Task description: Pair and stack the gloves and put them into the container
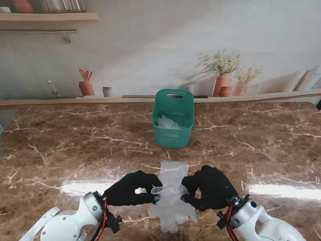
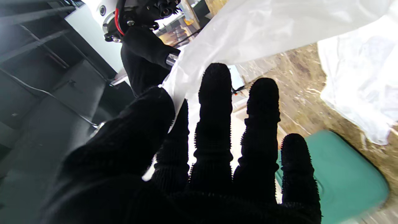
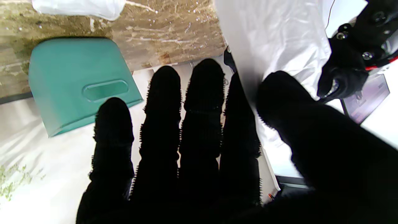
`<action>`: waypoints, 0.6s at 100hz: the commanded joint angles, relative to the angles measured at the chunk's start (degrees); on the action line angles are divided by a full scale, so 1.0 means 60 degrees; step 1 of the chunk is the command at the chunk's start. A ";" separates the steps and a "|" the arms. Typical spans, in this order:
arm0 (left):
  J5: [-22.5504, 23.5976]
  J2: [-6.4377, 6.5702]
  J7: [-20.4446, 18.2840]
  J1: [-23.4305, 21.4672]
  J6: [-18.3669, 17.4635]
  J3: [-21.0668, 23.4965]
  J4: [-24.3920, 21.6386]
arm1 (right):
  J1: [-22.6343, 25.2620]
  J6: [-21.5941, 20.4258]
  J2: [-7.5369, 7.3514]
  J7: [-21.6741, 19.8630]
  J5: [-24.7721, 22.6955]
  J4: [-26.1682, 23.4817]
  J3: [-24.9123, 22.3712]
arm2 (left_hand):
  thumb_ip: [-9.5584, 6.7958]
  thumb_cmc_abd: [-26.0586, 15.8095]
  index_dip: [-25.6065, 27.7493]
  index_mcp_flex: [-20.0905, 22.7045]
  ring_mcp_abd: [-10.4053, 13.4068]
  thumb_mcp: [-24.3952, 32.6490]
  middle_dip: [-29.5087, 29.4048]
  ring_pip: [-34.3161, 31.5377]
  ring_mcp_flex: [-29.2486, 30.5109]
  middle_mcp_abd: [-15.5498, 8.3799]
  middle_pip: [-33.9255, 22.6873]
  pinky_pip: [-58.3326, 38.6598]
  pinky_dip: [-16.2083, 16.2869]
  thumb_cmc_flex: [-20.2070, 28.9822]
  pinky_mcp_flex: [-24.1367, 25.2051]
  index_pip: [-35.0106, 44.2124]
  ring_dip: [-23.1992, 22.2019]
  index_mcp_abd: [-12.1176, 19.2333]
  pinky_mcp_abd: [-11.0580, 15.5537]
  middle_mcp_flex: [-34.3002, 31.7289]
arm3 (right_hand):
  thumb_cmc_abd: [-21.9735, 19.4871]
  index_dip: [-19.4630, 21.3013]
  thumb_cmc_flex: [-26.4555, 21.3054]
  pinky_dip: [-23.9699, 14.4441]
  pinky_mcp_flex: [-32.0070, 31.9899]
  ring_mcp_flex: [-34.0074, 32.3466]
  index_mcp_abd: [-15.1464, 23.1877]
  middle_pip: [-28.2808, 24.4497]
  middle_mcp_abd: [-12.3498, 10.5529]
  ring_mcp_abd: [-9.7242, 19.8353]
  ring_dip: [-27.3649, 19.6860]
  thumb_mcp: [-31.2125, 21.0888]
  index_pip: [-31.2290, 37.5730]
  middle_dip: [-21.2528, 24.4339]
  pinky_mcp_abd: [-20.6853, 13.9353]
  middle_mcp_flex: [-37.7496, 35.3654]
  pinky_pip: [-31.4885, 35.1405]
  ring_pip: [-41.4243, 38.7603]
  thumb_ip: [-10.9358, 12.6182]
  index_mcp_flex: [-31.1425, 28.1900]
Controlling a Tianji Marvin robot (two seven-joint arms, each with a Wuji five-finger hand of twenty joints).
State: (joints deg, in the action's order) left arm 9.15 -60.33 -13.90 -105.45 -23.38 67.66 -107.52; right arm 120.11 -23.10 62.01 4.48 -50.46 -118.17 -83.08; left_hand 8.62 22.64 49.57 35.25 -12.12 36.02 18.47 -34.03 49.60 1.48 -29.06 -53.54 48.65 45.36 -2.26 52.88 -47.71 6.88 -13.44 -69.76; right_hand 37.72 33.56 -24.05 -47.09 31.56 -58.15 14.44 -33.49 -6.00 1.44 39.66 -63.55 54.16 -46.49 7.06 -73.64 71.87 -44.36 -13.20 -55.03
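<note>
Marble-patterned brown table (image 1: 60,145) fills most of the stand's view, running from the near edge to the pale wall with its painted shelf and pots. Next in size is the teal container (image 1: 173,118), standing upright on the table well beyond the hands, roughly on the centre line, with a slot handle in its far wall and some translucent gloves (image 1: 168,122) already lying inside. Nearer to me, the left hand (image 1: 131,189) and the right hand (image 1: 209,188), both in black knit covers, face each other with a translucent plastic glove (image 1: 173,173) between them. That glove is held up off the table, its cuff pointing toward the container and a rolled edge sagging between the two hands. In the left wrist view the thumb and first finger pinch the thin sheet while the other fingers (image 2: 214,102) stay straight and apart; the right wrist view shows the same pinch, thumb against the film, three fingers (image 3: 164,102) extended. Just under the held glove, closest to me, a second translucent glove (image 1: 173,213) lies flat on the table, its fingers pointing my way.
</note>
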 commanded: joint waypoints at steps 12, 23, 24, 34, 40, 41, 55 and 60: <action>0.0196 -0.0156 0.0228 0.0475 0.0862 -0.0228 0.0526 | -0.1374 0.0609 -0.0106 -0.0822 0.0411 0.0997 0.0570 | 0.0216 -0.0233 -0.0093 -0.0488 0.0026 -0.0304 -0.0103 -0.0366 0.0294 0.0027 -0.0251 -0.0357 -0.0056 0.0137 0.0091 0.0310 -0.0057 -0.0167 0.0091 -0.0446 | -0.0062 0.0145 -0.0265 -0.0099 -0.0034 -0.0150 0.0135 -0.0035 -0.0040 0.0074 0.0173 -0.0216 0.0188 0.0026 0.0019 -0.0265 0.0305 -0.0134 -0.0002 -0.0232; 0.0406 -0.0263 0.0496 0.1030 0.1420 -0.0552 0.1043 | -0.2290 0.0925 -0.0133 -0.0977 0.0644 0.1826 0.1097 | 0.0246 -0.0244 -0.0070 -0.0521 -0.0020 -0.0343 -0.0107 -0.0395 0.0263 0.0052 -0.0243 -0.0408 -0.0037 0.0194 0.0106 0.0342 -0.0063 -0.0185 0.0097 -0.0400 | -0.0067 0.0157 -0.0250 -0.0097 -0.0050 -0.0140 0.0139 -0.0034 -0.0043 0.0076 0.0183 -0.0220 0.0194 0.0027 0.0013 -0.0264 0.0300 -0.0148 0.0001 -0.0234; 0.0435 -0.0276 0.0534 0.1082 0.1474 -0.0585 0.1092 | -0.2364 0.0951 -0.0132 -0.0971 0.0658 0.1900 0.1142 | 0.0246 -0.0239 -0.0068 -0.0514 -0.0027 -0.0344 -0.0106 -0.0397 0.0261 0.0056 -0.0245 -0.0413 -0.0035 0.0201 0.0104 0.0348 -0.0064 -0.0189 0.0097 -0.0401 | -0.0064 0.0162 -0.0245 -0.0098 -0.0054 -0.0140 0.0136 -0.0038 -0.0046 0.0077 0.0185 -0.0224 0.0201 0.0025 0.0012 -0.0268 0.0301 -0.0152 0.0001 -0.0242; 0.0649 -0.0381 0.0798 0.1753 0.1867 -0.0982 0.1730 | -0.3069 0.1220 -0.0131 -0.0978 0.0794 0.2633 0.1529 | 0.0267 -0.0275 -0.0066 -0.0566 -0.0004 -0.0369 -0.0112 -0.0381 0.0161 0.0091 -0.0223 -0.0480 -0.0010 0.0233 0.0090 0.0342 -0.0054 -0.0206 0.0128 -0.0336 | -0.0056 0.0183 -0.0201 -0.0106 -0.0031 -0.0146 0.0160 -0.0064 -0.0054 0.0093 0.0200 -0.0268 0.0211 0.0007 -0.0001 -0.0273 0.0328 -0.0184 0.0001 -0.0248; 0.0913 -0.0474 0.1137 0.2176 0.1985 -0.1281 0.2196 | -0.3484 0.1390 -0.0122 -0.0938 0.0843 0.3119 0.1747 | 0.0294 -0.0276 -0.0053 -0.0566 0.0058 -0.0418 -0.0111 -0.0378 0.0153 0.0067 -0.0223 -0.0603 0.0036 0.0264 -0.0006 0.0376 -0.0039 -0.0220 0.0172 -0.0336 | -0.0050 0.0190 -0.0178 -0.0107 -0.0030 -0.0144 0.0156 -0.0078 -0.0052 0.0103 0.0206 -0.0300 0.0207 0.0002 -0.0011 -0.0279 0.0333 -0.0199 -0.0007 -0.0248; 0.0963 -0.0491 0.1200 0.2247 0.1999 -0.1333 0.2275 | -0.3547 0.1425 -0.0118 -0.0925 0.0862 0.3198 0.1783 | 0.0296 -0.0273 -0.0055 -0.0563 0.0062 -0.0421 -0.0111 -0.0378 0.0157 0.0065 -0.0224 -0.0622 0.0045 0.0266 -0.0017 0.0378 -0.0037 -0.0220 0.0178 -0.0341 | -0.0050 0.0190 -0.0181 -0.0107 -0.0032 -0.0143 0.0156 -0.0079 -0.0052 0.0101 0.0206 -0.0308 0.0207 0.0002 -0.0010 -0.0278 0.0333 -0.0201 -0.0007 -0.0248; 0.1293 -0.0693 0.1768 0.3138 0.2270 -0.2021 0.3237 | -0.4399 0.1769 -0.0009 -0.0625 0.1456 0.4364 0.2369 | 0.0318 -0.0279 -0.0084 -0.0586 0.0107 -0.0431 -0.0119 -0.0336 0.0111 0.0048 -0.0204 -0.0770 0.0105 0.0284 0.0022 0.0417 0.0012 -0.0210 0.0269 -0.0331 | -0.0046 0.0197 -0.0165 -0.0135 -0.0079 -0.0119 0.0068 -0.0105 0.0014 0.0053 0.0230 -0.0356 0.0221 -0.0003 0.0034 -0.0271 0.0387 -0.0261 -0.0048 -0.0263; 0.1343 -0.0761 0.1932 0.3389 0.2371 -0.2243 0.3501 | -0.4671 0.1869 0.0019 -0.0527 0.1542 0.4725 0.2575 | 0.0325 -0.0266 -0.0090 -0.0584 0.0096 -0.0428 -0.0115 -0.0350 0.0137 0.0054 -0.0213 -0.0805 0.0117 0.0289 0.0014 0.0436 0.0015 -0.0227 0.0285 -0.0347 | -0.0051 0.0191 -0.0155 -0.0142 -0.0078 -0.0116 0.0077 -0.0118 -0.0014 0.0067 0.0233 -0.0371 0.0218 -0.0001 0.0035 -0.0275 0.0404 -0.0278 -0.0062 -0.0265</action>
State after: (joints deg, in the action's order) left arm 17.86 -63.90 -1.92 -85.96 -10.15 54.51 -86.89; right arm 92.76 -12.79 61.46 1.97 -40.16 -91.50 -67.76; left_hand 8.94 22.62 49.53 34.61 -12.12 35.34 18.44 -34.63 49.60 1.56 -29.14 -56.29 48.65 45.46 -2.34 53.54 -47.71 5.56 -13.20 -69.76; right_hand 37.72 33.67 -24.06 -47.09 31.38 -57.86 14.32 -33.49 -5.92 1.44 40.32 -63.69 54.17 -46.49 7.11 -73.64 71.88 -44.94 -13.20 -55.03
